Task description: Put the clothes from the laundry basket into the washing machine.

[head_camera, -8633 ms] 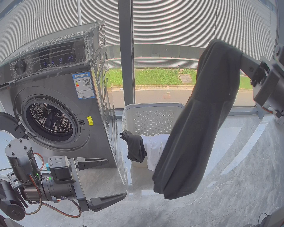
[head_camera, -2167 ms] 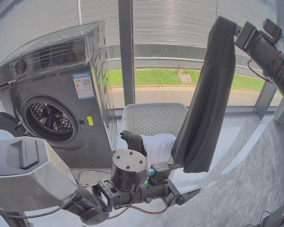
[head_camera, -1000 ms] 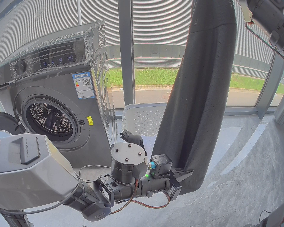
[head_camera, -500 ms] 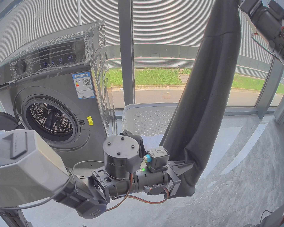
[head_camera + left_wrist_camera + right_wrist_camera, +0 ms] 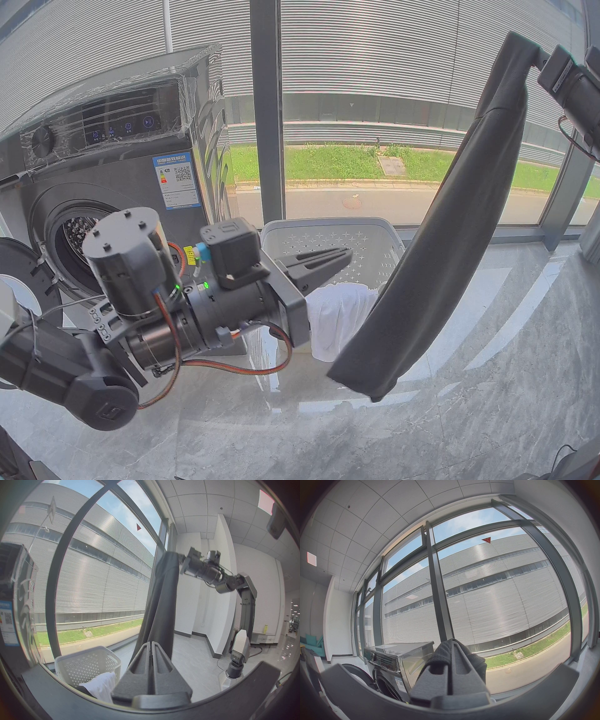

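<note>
A long dark garment [image 5: 450,231] hangs from my right gripper [image 5: 542,59], which is shut on its top end, high at the right. Its lower end dangles free above the floor, in front of the white laundry basket [image 5: 331,240]. A white garment [image 5: 337,312] drapes over the basket's front rim. My left gripper [image 5: 340,255] is shut with nothing in it, raised in front of the washing machine [image 5: 125,125] and pointing toward the basket. In the left wrist view the left gripper [image 5: 152,647] is pressed together, with the dark garment [image 5: 161,602] hanging beyond it.
The washing machine's round door [image 5: 19,294] stands open at the far left, and my left arm hides part of the drum opening [image 5: 78,234]. Tall windows and a pillar [image 5: 265,112] stand behind the basket. Grey tiled floor [image 5: 487,387] spreads to the right.
My left arm has risen and moved out toward the basket, away from the machine. The right gripper has swung rightward, and the garment still hangs free.
</note>
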Available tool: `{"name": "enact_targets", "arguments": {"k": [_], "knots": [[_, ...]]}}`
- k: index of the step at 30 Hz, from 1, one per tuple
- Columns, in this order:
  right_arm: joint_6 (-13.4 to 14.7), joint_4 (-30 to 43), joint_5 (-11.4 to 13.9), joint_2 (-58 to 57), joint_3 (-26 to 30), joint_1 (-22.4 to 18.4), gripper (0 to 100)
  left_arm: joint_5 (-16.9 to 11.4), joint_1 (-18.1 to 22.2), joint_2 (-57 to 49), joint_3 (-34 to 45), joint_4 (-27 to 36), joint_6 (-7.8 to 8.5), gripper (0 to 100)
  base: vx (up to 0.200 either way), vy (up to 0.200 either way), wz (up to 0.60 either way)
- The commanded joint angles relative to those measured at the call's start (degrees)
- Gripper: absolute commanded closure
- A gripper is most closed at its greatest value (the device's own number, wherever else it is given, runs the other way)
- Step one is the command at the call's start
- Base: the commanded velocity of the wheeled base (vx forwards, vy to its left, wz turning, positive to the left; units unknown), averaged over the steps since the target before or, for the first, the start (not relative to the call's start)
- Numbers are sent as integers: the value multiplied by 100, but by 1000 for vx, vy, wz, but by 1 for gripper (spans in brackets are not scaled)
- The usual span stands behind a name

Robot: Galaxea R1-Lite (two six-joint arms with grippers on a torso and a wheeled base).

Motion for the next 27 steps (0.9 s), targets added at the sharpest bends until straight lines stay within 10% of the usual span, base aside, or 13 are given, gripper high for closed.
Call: {"name": "enact_targets", "arguments": {"k": [1,21,22,27], "knots": [[-7,-4,8,-121,280,-43,100,8,263,-497,11,14,-11,100,0,0,0],[-25,-4,298,-376,-194,441,100,-133,395,294,705,5,24,100,0,0,0],[-34,-4,298,-385,-238,493,100,-168,395,373,732,5,42,0,0,0,0],[-60,-4,306,-438,-282,704,100,-194,359,663,758,-12,60,0,0,0,0]]}}
